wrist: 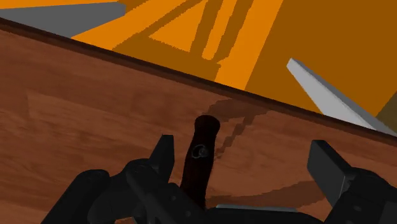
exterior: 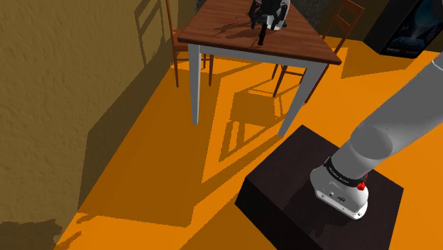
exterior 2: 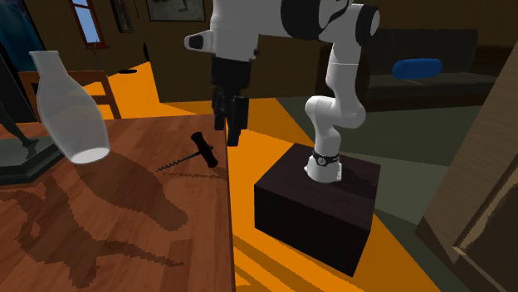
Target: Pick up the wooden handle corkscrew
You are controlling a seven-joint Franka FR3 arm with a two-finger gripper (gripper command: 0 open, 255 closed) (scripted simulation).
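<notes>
On the second exterior view's left, a translucent, pale, bottle-shaped vase [exterior 2: 70, 112] stands on a brown wooden tabletop [exterior 2: 124, 224]. To its right the corkscrew [exterior 2: 202, 151] lies flat on the wood, near the table's edge. It has a short, dark, rod-shaped handle and a thin metal spiral that points back toward the vase. In the wrist view the handle [wrist: 201, 156] looks dark reddish-brown, with a small metal ring at its middle.

Just right of the corkscrew and above it hangs the all-black two-finger gripper [exterior 2: 228, 124]. Its fingers [wrist: 164, 156] are spread wide, and the handle lies between them without touching either, closer to one finger.

Further right, the white arm rises from a dark box stand [exterior 2: 315, 207] on the orange floor [exterior 2: 249, 249]. In the shoulder view, a dark band [exterior: 343, 172] near the arm's base carries pale lettering too small to read.
</notes>
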